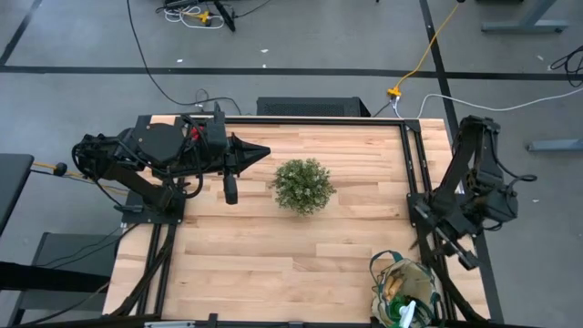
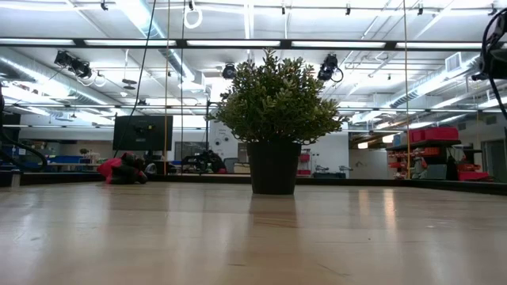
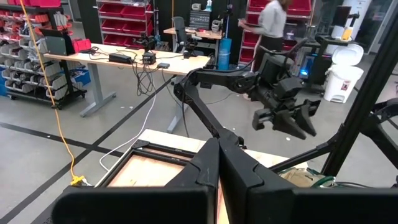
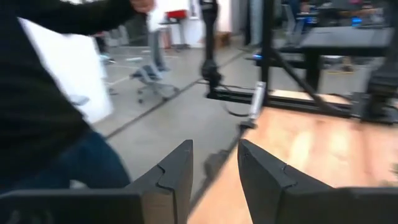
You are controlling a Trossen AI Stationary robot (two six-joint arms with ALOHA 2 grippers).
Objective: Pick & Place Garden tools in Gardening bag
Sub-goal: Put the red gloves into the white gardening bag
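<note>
While the gardening bag [image 1: 404,290], beige canvas with dark green trim and tool handles showing inside, is sitting at the lower right of the high view, the plant [image 1: 303,185] is standing mid-table. Left gripper [image 1: 264,150] is hanging upper left, fingers clenched with nothing between them. Right gripper [image 4: 214,167] is hovering at the right table edge, fingers parted and holding nothing.

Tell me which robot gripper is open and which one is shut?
The right gripper is open: there is a clear gap between its two dark fingers. The left gripper is shut, with its fingers pressed together and nothing held between them.
</note>
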